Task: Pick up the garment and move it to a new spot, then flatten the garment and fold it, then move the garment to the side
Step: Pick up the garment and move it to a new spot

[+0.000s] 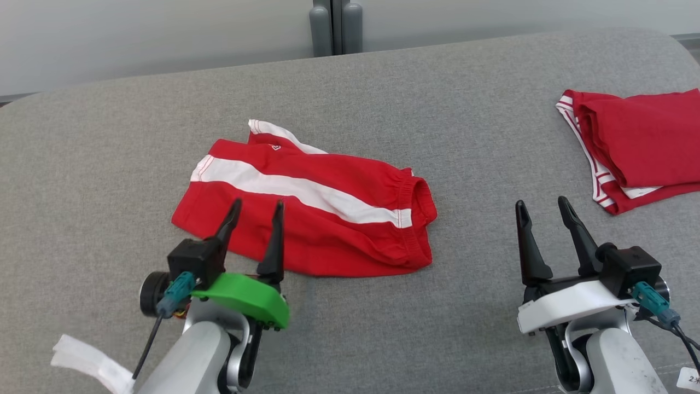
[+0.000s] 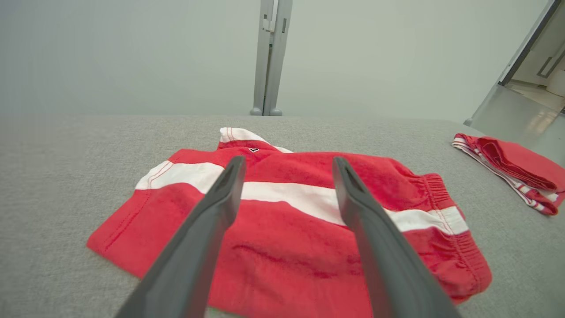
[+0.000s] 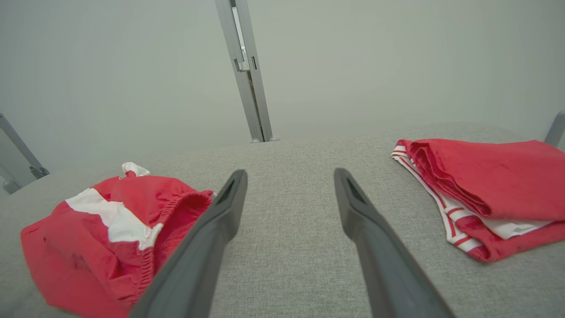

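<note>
The garment (image 1: 306,213), a pair of red shorts crossed by 1 broad white stripe, is laid out on the grey padded surface (image 1: 437,98). It is spread mostly flat. A white-edged corner is turned up at its far side, and some creases are seen in the red cloth near its front edge. Its gathered elastic waistband is turned to the right and its hemmed leg edge to the left.

The left gripper (image 1: 258,203) is held at the garment's near edge, toward its left half. Its 2 dark fingers are spread apart and nothing is gripped between them. In the left wrist view the fingers are seen reaching over the red cloth toward the white stripe. The cloth is not touched by them.

The right gripper (image 1: 541,202) is held well to the right of the garment, beyond the waistband, over bare grey fabric. Its fingers are likewise parted and nothing is held.

A folded red pile (image 1: 640,142) with red-and-white striped trim is placed well apart from the garment, farther right. A grey upright post (image 1: 336,27) is seen beyond the garment, past the far edge of the surface.
</note>
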Motion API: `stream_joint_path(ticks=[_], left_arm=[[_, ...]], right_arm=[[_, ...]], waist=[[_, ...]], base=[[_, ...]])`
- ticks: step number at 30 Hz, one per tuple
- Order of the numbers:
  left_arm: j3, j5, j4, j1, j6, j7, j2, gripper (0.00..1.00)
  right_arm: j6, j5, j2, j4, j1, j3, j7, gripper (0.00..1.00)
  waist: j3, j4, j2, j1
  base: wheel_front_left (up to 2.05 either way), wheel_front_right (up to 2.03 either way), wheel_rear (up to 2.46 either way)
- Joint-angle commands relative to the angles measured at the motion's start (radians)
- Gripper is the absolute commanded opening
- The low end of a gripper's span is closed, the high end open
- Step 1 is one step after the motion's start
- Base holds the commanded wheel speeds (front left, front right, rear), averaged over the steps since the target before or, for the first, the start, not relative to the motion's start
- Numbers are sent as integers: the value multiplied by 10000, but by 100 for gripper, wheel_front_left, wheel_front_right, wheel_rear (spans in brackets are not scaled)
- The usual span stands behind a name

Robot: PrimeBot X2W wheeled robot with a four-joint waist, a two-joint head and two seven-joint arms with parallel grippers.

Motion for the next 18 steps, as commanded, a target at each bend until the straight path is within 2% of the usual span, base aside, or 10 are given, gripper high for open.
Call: stream_joint_path(ticks=[1,9,18], left_arm=[[304,190,-180,379,59,-30,77,100],[2088,897,-1123,2012,116,-29,-79,100],[3475,1500,-1839,3451,-70,-30,-438,100]], right_arm=[[-16,42,-18,33,93,25,-39,100],[-16,147,-17,255,146,32,-147,100],[-16,246,-17,513,387,175,-195,100]], waist=[[-23,-5,0,0],[-318,-46,0,0],[-874,77,0,0]], base=[[0,0,0],[0,0,0],[0,0,0]])
